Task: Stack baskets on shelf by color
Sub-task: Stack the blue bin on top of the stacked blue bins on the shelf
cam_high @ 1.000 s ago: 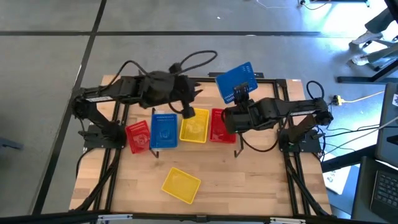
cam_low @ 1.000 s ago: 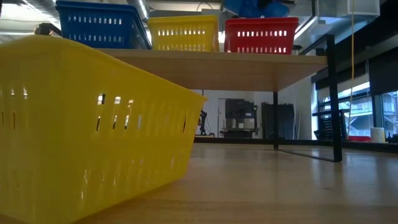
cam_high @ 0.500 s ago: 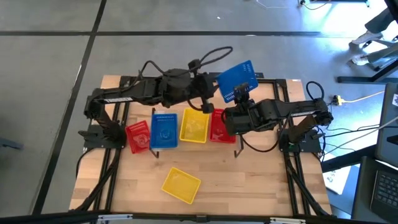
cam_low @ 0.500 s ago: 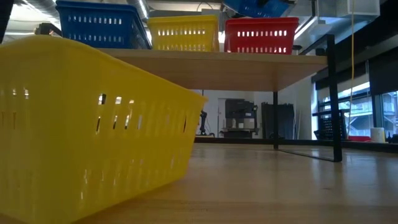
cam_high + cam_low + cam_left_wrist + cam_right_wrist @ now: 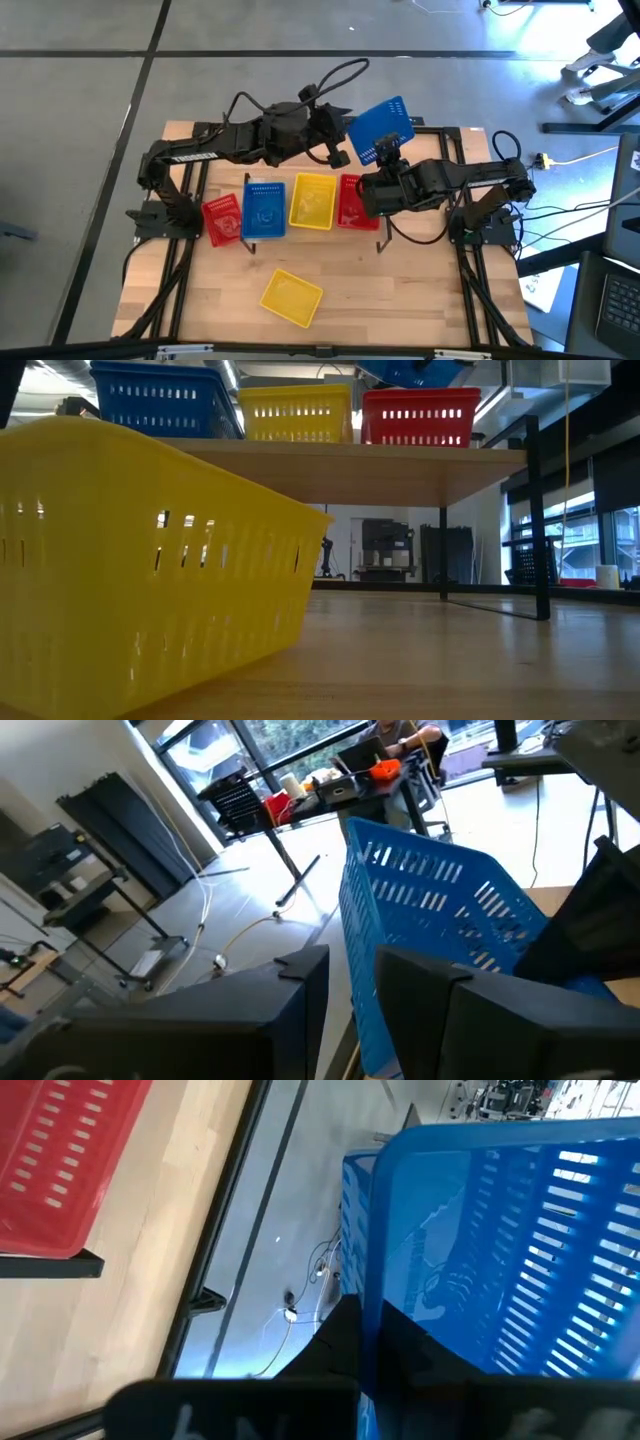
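My right gripper point(image 5: 386, 152) is shut on a blue basket point(image 5: 380, 126), raised and tilted over the table's far right part. My left gripper point(image 5: 340, 157) is open right beside it. In the left wrist view its fingers point(image 5: 290, 990) stand on either side of the basket's corner edge point(image 5: 352, 930). On the shelf point(image 5: 350, 460) a blue basket point(image 5: 264, 210), a yellow basket point(image 5: 312, 202) and a red basket point(image 5: 352, 202) stand in a row on their bottoms. Another red basket point(image 5: 222, 218) sits left of them. A yellow basket point(image 5: 291, 296) rests on the table near its near edge. My right gripper pinches the blue basket's side wall point(image 5: 372, 1330) near its rim. One dark finger point(image 5: 338, 1342) shows outside the wall, the other inside it. The basket is lifted clear and tilted. My left gripper: I cannot tell whether its fingers touch the basket's corner.
The near yellow basket point(image 5: 130, 560) fills the low view's left half. The shelf's black legs point(image 5: 534, 520) stand on the wooden table point(image 5: 400, 300), which has free room to the right of that yellow basket. Cables point(image 5: 330, 85) loop over the left arm.
My left gripper has moved from behind the yellow basket on the shelf and swung toward the far right, up to the raised blue basket. My right gripper and the blue basket have kept still.
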Robot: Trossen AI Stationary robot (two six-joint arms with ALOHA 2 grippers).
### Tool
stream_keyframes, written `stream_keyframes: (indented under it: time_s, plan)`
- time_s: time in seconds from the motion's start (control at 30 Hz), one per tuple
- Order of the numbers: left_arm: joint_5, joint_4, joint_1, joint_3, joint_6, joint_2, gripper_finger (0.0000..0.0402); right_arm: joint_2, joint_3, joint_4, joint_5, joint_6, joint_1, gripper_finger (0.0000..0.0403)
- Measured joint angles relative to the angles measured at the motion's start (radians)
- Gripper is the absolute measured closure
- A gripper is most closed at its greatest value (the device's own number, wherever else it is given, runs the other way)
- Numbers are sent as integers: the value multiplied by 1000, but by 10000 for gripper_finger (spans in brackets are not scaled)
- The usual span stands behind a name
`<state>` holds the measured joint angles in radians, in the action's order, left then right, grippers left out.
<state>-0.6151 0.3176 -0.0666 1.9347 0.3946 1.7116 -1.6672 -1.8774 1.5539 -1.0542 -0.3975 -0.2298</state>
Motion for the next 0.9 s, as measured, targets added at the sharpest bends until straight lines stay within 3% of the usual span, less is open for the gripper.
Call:
stream_keyframes:
  time_s: [0.57,0.9]
  plan:
    - [53,-1,2,0,-28,0,324,0,0,-1,7,-3,0,403]
    - [77,12,-21,0,-132,0,324,0,0,-1,7,-56,0,403]
